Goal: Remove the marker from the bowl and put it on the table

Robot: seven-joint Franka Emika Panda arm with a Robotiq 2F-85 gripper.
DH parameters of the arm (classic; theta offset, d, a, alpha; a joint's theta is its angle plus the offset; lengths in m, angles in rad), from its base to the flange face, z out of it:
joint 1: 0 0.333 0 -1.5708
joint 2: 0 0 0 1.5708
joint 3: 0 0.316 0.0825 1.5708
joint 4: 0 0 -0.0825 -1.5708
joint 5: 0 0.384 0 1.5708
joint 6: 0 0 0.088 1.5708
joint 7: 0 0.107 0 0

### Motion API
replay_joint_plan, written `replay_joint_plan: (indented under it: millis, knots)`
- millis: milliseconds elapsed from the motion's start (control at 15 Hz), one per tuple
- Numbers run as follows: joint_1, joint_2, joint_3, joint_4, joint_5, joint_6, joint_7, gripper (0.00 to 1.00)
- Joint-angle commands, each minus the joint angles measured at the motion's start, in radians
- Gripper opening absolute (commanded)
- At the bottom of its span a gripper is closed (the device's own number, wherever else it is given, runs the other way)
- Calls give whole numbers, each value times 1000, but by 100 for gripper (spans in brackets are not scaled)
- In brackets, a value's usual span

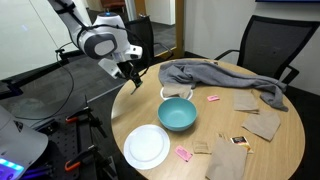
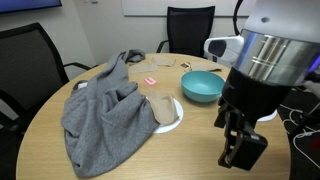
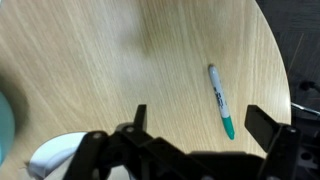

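Lying flat on the table [image 3: 110, 55] near its edge, well apart from the bowl [image 1: 177, 115], the marker [image 3: 221, 100] is sitting under the open, empty claw [image 3: 200, 115], which is probably needing a straight lift away so it is not nudging the marker off.

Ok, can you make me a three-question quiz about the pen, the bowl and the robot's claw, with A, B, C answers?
1. What colour is the bowl? A) red B) yellow C) teal-blue
2. How is the gripper? A) open and empty B) shut tight C) clamped on the bowl
3. Where is the marker? A) in the bowl B) on the table C) in the gripper

Answers: 1 C, both exterior views show it teal-blue. 2 A, in the wrist view its fingers stand apart with nothing between them. 3 B, the wrist view shows it lying flat on the wood.
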Motion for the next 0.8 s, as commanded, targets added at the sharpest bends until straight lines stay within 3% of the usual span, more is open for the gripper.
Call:
replay_joint_plan:
  millis: [0,267,533,733]
  knots:
    - [96,-144,-89,-115,-36,11,100,100]
    - [253,-243,-251,-185,-155,-4,243,100]
    - [377,-313,-401,-216,-368,-35,432,100]
    - [420,-351,-454,-213,-541,-70,588,100]
